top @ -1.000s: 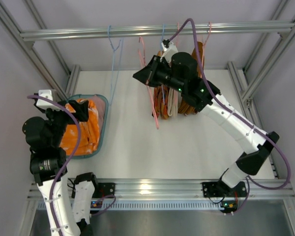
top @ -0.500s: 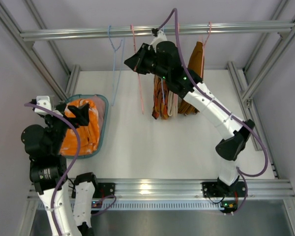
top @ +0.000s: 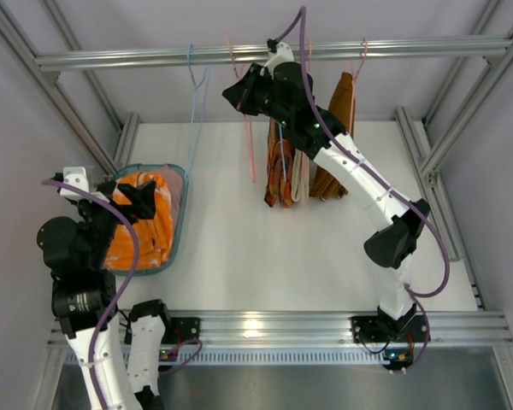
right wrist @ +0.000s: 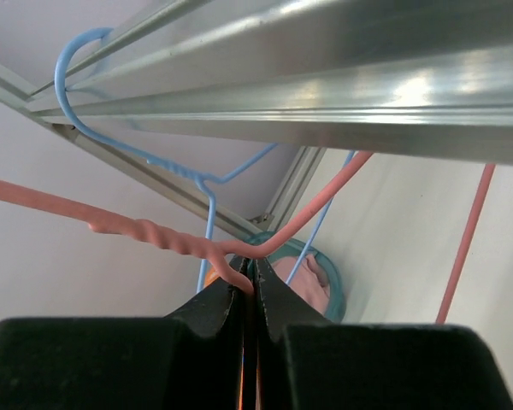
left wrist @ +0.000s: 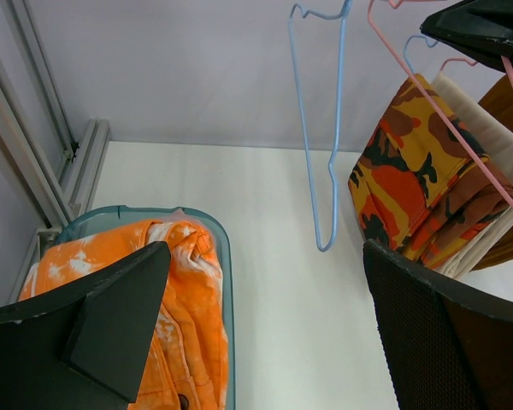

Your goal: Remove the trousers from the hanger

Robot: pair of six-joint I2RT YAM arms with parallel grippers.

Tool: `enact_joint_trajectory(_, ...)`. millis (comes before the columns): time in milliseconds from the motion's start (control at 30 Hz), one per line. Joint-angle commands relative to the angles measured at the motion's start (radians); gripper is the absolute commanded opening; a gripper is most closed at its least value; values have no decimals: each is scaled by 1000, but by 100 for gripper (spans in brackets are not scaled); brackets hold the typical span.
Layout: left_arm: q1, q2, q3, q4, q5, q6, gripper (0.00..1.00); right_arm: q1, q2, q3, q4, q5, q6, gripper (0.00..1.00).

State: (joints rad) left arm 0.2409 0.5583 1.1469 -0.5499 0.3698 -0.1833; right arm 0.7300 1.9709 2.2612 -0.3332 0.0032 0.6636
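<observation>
At 12 o'clock in the overhead view, pinches the pink hanger (right wrist: pixel 154 237) with the right fingers (right wrist: pixel 249 289), pressed together on the wire just below its twisted neck, close under the rail (right wrist: pixel 342 77). Hangs beside a blue hanger (top: pixel 197 111) at 11 o'clock, with a camouflage garment (top: pixel 278 175) and a brown garment (top: pixel 340 128) toward 1 o'clock on the same rail. Over at 9 o'clock, holds the left fingers (top: pixel 139 196) spread wide, gripping nothing, above a teal basin (left wrist: pixel 226 256) on the white counter (top: pixel 325 248). Shows the orange trousers (left wrist: pixel 184 299) bunched inside that basin, beneath the open left fingers. Shows the pale pink trousers (right wrist: pixel 315 275) tucked in at the basin's 2 o'clock edge, well apart from the hangers.
</observation>
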Motion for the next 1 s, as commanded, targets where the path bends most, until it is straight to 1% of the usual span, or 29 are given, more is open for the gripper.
enact_joint_trajectory(0, 6, -6, 24, 7, 6, -12, 99, -20, 23, 52, 63, 3, -15, 4)
enact_joint_trajectory(167, 5, -8, 25, 5, 4, -8, 99, -32, 32, 57, 79, 3, -15, 3)
enact_joint_trajectory(233, 6, -6, 24, 4, 4, -8, 99, -32, 36, 61, 83, 1, -13, 4)
enact_joint_trajectory(267, 5, -8, 24, 4, 3, -8, 99, -32, 36, 64, 86, 1, -9, 7)
enact_joint_trajectory(300, 5, -8, 22, 7, 4, -8, 99, -32, 36, 66, 88, 3, -9, 15)
enact_joint_trajectory(367, 6, -6, 20, 5, 3, -12, 99, -32, 34, 69, 92, 4, -9, 22)
enact_joint_trajectory(400, 6, -6, 20, 5, 3, -12, 99, -32, 34, 69, 92, 4, -7, 29)
enact_joint_trajectory(467, 5, -3, 20, 5, 3, -13, 99, -32, 33, 69, 92, 7, -12, 32)
enact_joint_trajectory(533, 5, -5, 20, 5, 3, -15, 99, -32, 34, 69, 92, 8, -15, 33)
enact_joint_trajectory(567, 5, -3, 20, 5, 3, -13, 99, -32, 34, 69, 94, 7, -15, 34)
enact_joint_trajectory(600, 5, -5, 19, 7, 3, -13, 99, -32, 34, 69, 92, 6, -16, 38)
enact_joint_trajectory(667, 5, -6, 17, 7, 0, -12, 99, -32, 31, 69, 92, 4, -19, 43)
enact_joint_trajectory(767, 5, -8, 16, 11, -2, -10, 99, -30, 16, 60, 94, 1, -27, 63)
enact_joint_trajectory(800, 6, -12, 14, 15, 1, -8, 99, -29, 8, 45, 97, -24, -28, 85)
enact_joint_trajectory(833, 5, -14, 14, 19, 4, -10, 99, -26, -13, 32, 109, -35, -38, 97)
enact_joint_trajectory(867, 5, -14, 17, 24, 15, -10, 99, -26, -27, 6, 114, -51, -45, 99)
enact_joint_trajectory(967, 5, -2, 39, 19, 35, -10, 99, -20, -82, -49, 129, -66, -64, 99)
